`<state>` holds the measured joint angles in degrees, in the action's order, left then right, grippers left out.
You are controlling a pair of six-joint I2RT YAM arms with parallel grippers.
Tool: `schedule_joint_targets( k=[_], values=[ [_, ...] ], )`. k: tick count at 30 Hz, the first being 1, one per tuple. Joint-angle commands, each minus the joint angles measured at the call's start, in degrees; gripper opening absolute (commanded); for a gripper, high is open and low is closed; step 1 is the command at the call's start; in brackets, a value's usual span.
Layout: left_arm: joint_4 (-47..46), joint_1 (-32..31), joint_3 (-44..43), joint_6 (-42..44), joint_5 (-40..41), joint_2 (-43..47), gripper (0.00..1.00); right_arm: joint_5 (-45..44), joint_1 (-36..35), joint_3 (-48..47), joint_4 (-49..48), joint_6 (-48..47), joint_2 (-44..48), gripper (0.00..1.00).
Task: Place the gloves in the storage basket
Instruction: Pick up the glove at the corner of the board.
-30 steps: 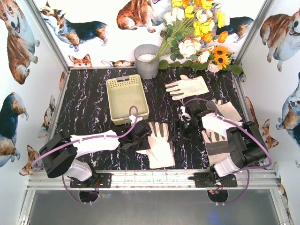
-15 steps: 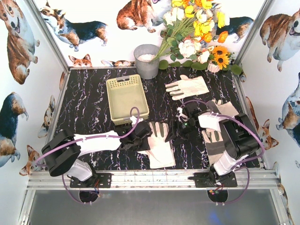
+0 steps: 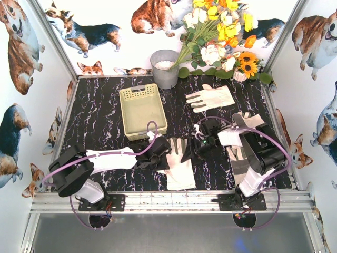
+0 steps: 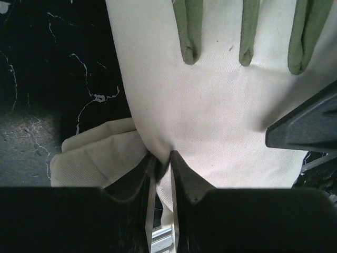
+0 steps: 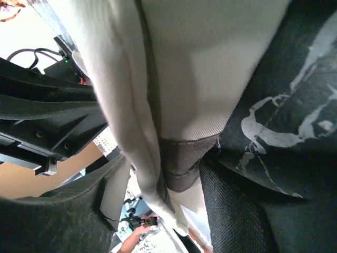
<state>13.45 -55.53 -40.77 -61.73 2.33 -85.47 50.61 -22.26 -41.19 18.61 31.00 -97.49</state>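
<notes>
A cream-white glove (image 3: 179,168) with grey finger patches lies on the black marbled table between my two grippers. My left gripper (image 3: 162,154) is shut on its left edge near the thumb; the left wrist view shows the jaws (image 4: 163,158) pinching the cream fabric (image 4: 221,105). My right gripper (image 3: 190,147) is at the glove's finger end. In the right wrist view (image 5: 166,184) a fold of the glove (image 5: 200,79) with a grey patch sits between the jaws, touching both. The pale yellow-green storage basket (image 3: 139,108) stands empty behind the left gripper.
Another glove (image 3: 210,97) lies at the back right. Two more gloves (image 3: 243,161) (image 3: 256,123) lie partly under the right arm. A grey metal bucket (image 3: 165,68) and a bunch of flowers (image 3: 221,37) stand against the back wall.
My right gripper has moved left to the glove's finger end and is closing on it. The glove's fingers have bunched slightly. The left gripper has stayed on the glove's edge.
</notes>
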Motion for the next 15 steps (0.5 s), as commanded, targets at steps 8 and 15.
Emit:
schedule_joint_targets(
  k=[8, 15],
  values=[
    [0.1, 0.2, 0.77, 0.15, -0.09, -0.29, 0.11, -5.06, -1.72, 0.52, -4.15, -0.66, -2.23, 0.09],
    [4.61, 1.06, -1.22, 2.62, 2.34, 5.77, 0.41, -7.28, -1.12, -0.58, 1.32, -4.83, 4.25, 0.0]
  ],
)
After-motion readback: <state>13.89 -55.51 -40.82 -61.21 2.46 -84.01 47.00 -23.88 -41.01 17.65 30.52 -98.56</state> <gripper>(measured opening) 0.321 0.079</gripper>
